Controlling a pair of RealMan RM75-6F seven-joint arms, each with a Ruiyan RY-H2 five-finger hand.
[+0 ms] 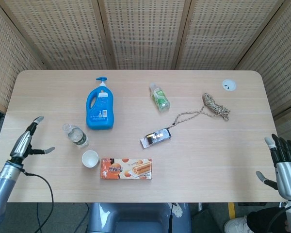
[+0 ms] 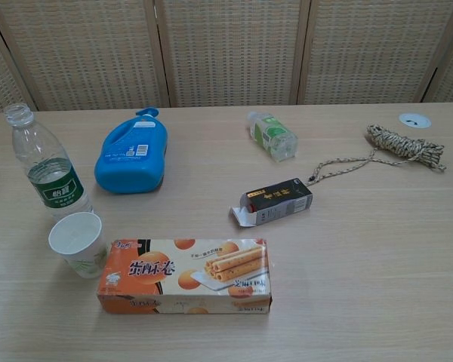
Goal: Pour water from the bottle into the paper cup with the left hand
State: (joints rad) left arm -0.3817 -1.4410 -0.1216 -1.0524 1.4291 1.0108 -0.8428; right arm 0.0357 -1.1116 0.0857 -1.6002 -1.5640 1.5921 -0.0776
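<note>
A clear water bottle [image 1: 75,135] [image 2: 50,168] with a green label stands upright and uncapped near the table's left side. Just in front of it sits a white paper cup [image 1: 90,158] [image 2: 78,243], upright and open-topped. My left hand [image 1: 28,141] hovers over the table's left edge, fingers spread and empty, well to the left of the bottle. My right hand [image 1: 283,164] hangs off the table's front right corner, fingers apart, holding nothing. Neither hand shows in the chest view.
An orange biscuit box [image 1: 126,168] lies right of the cup. A blue detergent bottle [image 1: 100,106] lies behind the water bottle. A small green bottle [image 1: 159,97], a dark carton [image 1: 155,137] and a coiled rope [image 1: 215,107] lie across the middle and right.
</note>
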